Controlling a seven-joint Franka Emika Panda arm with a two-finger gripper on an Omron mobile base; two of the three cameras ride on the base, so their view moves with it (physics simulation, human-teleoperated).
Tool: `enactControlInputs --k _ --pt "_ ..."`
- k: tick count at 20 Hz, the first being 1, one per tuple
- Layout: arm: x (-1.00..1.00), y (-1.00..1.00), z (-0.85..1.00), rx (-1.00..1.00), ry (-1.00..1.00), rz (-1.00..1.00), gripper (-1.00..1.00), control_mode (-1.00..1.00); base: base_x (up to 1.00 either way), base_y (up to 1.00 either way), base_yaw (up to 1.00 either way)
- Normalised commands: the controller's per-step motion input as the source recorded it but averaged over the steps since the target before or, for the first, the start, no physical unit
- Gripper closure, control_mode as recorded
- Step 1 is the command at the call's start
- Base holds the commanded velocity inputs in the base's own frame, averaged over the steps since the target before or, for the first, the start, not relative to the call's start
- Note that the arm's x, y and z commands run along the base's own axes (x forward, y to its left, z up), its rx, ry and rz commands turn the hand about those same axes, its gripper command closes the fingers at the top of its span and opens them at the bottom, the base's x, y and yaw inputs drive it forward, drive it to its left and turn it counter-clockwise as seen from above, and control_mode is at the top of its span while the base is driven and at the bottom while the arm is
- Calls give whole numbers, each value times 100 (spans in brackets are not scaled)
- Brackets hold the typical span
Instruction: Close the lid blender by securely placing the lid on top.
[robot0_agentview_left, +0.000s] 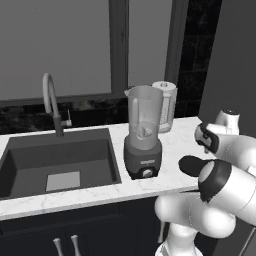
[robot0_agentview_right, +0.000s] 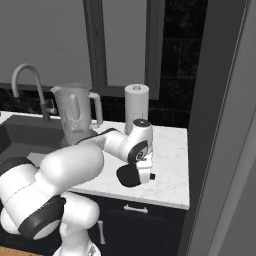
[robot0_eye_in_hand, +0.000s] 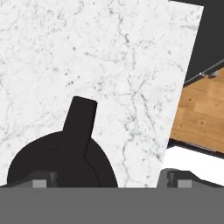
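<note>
The blender (robot0_agentview_left: 143, 135), a tall clear jar with no cover on a dark grey base, stands on the marble counter just right of the sink. The black round lid (robot0_agentview_left: 192, 165) lies flat on the counter to the blender's right, near the front edge. In the hand view the lid (robot0_eye_in_hand: 65, 159) shows a tab pointing away and sits toward the left fingertip (robot0_eye_in_hand: 43, 181). My gripper (robot0_eye_in_hand: 109, 181) hovers over it, open, with nothing held. From the right base view the hand (robot0_agentview_right: 143, 167) hangs close above the lid (robot0_agentview_right: 127, 176).
A white paper towel roll stands behind the blender. The sink (robot0_agentview_left: 15, 165) and faucet (robot0_agentview_left: 51, 102) lie to the left. The counter (robot0_eye_in_hand: 109, 57) ends just right of the lid, with wood floor (robot0_eye_in_hand: 197, 109) below. A dark tall panel (robot0_agentview_right: 220, 100) bounds the right.
</note>
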Motion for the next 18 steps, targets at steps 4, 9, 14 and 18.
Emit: enactControlInputs --k 4,9,14,18 --pt "24 0 -24 0 0 0 -100 -100 0 0 0" --pt "21 -2 -23 1 0 0 -100 -100 0 0 0" --pt "19 -4 -21 1 0 0 -100 -100 0 0 0" --pt "18 -5 -18 1 0 0 -100 -100 0 0 0"
